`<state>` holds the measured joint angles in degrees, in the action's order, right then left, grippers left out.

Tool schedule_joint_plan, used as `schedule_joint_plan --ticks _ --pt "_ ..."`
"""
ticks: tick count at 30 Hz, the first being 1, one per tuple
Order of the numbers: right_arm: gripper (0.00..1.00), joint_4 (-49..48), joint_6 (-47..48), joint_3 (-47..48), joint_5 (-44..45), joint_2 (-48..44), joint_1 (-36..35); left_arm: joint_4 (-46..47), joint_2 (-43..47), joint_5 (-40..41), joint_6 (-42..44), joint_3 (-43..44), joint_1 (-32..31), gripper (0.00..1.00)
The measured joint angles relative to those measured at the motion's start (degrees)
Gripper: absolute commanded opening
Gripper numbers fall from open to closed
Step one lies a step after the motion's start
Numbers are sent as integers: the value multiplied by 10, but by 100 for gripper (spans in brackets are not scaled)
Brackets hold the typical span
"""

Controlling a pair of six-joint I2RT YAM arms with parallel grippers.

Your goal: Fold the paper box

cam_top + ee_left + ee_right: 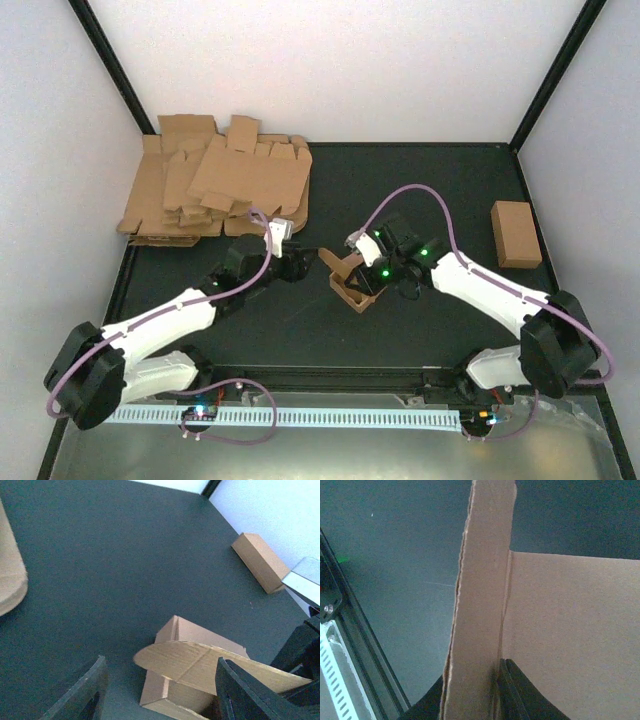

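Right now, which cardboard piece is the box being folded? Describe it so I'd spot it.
On the table, look between the left gripper and right gripper, not at the flat heap far left or the closed brick far right. The paper box is the only half-raised carton, flaps standing open.

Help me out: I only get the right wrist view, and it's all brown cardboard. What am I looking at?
Observer: A half-folded box in the middle, between both arms. The right gripper has one of its flaps between its open fingers.
Visitor: Is the other arm helping?
Observer: The left gripper is open beside the box and holds nothing.
Visitor: Anything else out there?
Observer: A heap of flat blanks at the far left and a closed brick at the far right.
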<state>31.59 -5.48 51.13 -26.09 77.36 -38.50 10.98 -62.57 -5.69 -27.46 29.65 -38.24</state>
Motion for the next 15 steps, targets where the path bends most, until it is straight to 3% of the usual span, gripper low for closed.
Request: schedule_joint_plan --ticks 6,8,11,13,15 --pt "33 -41 -26 -16 1 -1 -8 -17 -31 -50 0 19 4 63" --pt "43 -43 -35 -21 6 -14 -10 -19 -36 -64 3 21 5 64" --pt "49 -41 -45 -25 22 -35 -10 -20 -42 -79 9 23 10 64" --pt "60 -38 -51 -25 35 -53 -10 -20 -47 -88 10 25 16 64" --pt "62 -35 -56 -25 48 -69 -10 -21 -55 -101 10 35 27 64"
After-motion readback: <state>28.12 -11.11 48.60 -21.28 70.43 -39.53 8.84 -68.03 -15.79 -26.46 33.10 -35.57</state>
